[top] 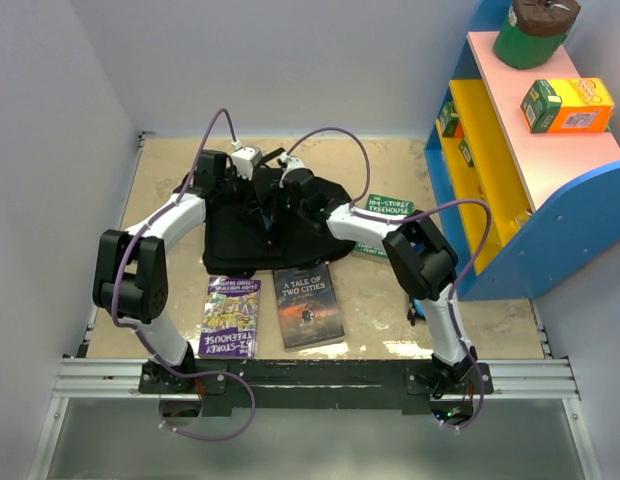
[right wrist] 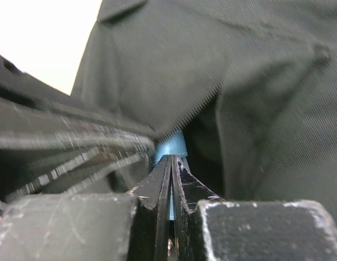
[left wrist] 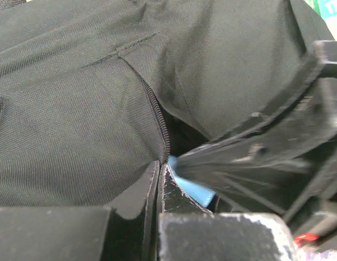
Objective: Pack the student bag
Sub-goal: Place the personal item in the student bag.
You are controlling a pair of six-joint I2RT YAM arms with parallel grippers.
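- Bag (top: 260, 235) lies mid-table under both arms — if it drags with the pull, the zip (left wrist: 157, 122) won't open.
- Left gripper (left wrist: 159, 182), shut at the zip edge; its hold on the cloth is unclear and may give.
- Right gripper (right wrist: 172, 176), pinched on the blue tab (right wrist: 171, 147) — a thin hold that may slip.

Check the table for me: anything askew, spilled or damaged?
Nothing spilled or damaged. The one oddity is that both grippers crowd one spot on the bag's zipper: the right gripper pinches a blue tab, and the left gripper is shut right beside it. The green book is partly hidden under the right arm.
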